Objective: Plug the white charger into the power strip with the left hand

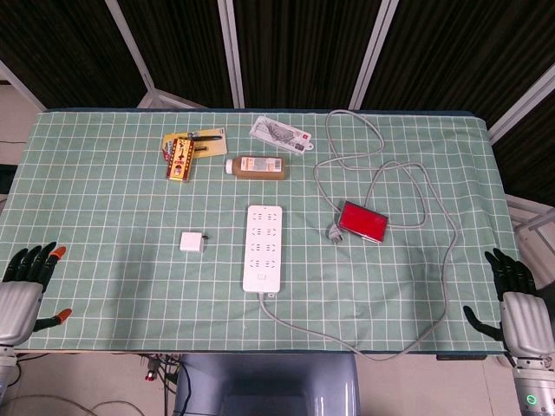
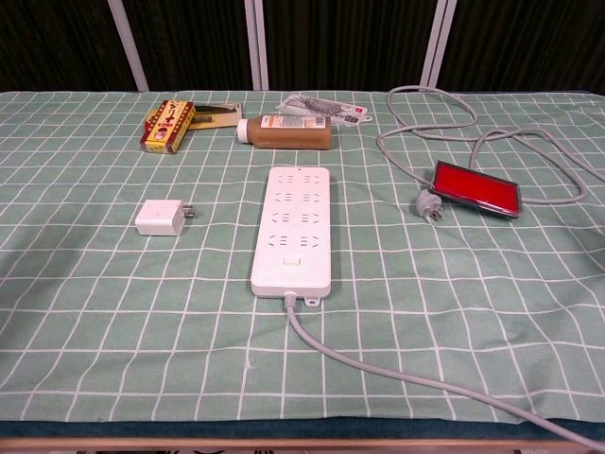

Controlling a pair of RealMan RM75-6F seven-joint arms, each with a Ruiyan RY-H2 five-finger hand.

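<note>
Plainly, the white charger lay on its side at centre-left of the frame, prongs pointing right toward the power strip, near it but apart. The strip ran lengthwise down the middle, its grey cable leaving the near end toward the lower right.

Our left hand sat at the lower left edge of the head view, well apart from the charger, holding nothing, fingers spread. Our right hand rested at the lower right edge, likewise empty with fingers apart. We judged the task not yet begun.

Further out we saw a loose plug beside a red case at right, and a brown bottle above the strip.

We saw several risks. The charger was small and low, so closing fingers could nudge it away or tip it. Grasping it sideways would leave the prongs horizontal, needing a turn before insertion. Misaligned prongs could push the unanchored strip across the cloth.
</note>
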